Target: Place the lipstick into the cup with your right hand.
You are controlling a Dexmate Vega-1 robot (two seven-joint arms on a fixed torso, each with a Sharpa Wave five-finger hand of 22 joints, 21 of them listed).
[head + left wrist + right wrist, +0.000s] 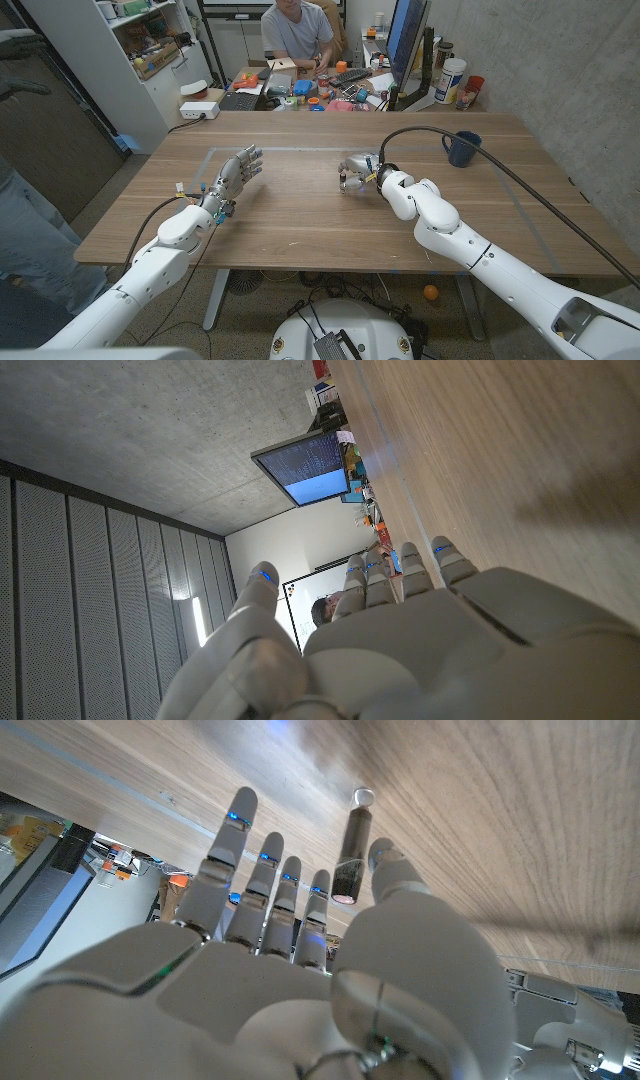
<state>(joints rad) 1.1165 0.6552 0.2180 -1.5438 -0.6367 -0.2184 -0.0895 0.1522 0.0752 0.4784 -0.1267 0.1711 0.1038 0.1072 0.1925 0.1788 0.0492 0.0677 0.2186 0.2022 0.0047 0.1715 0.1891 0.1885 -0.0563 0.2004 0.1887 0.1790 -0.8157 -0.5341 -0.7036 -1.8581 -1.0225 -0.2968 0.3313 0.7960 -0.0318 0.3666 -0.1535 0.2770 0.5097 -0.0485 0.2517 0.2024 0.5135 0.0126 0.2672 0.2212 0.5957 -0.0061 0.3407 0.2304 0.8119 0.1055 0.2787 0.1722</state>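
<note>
A dark lipstick point(350, 850) with a silvery end stands upright on the wooden table point(300, 215). My right hand point(358, 168) is at the table's middle; its fingers point(262, 880) are partly curled on one side of the lipstick and its thumb point(392, 870) on the other, close beside it, with no plain grip. The dark blue cup point(462, 148) stands upright near the far right edge, well to the right of that hand. My left hand point(235, 175) hovers over the table's left part, fingers apart and empty, as the left wrist view's own hand point(400, 630) also shows.
A cluttered desk point(300, 95) with a keyboard, a monitor point(405, 35) and small items abuts the table's far edge, where a person point(297, 35) sits. A black cable point(470, 150) arcs over the table beside the cup. Another person's legs point(30, 240) stand at the left.
</note>
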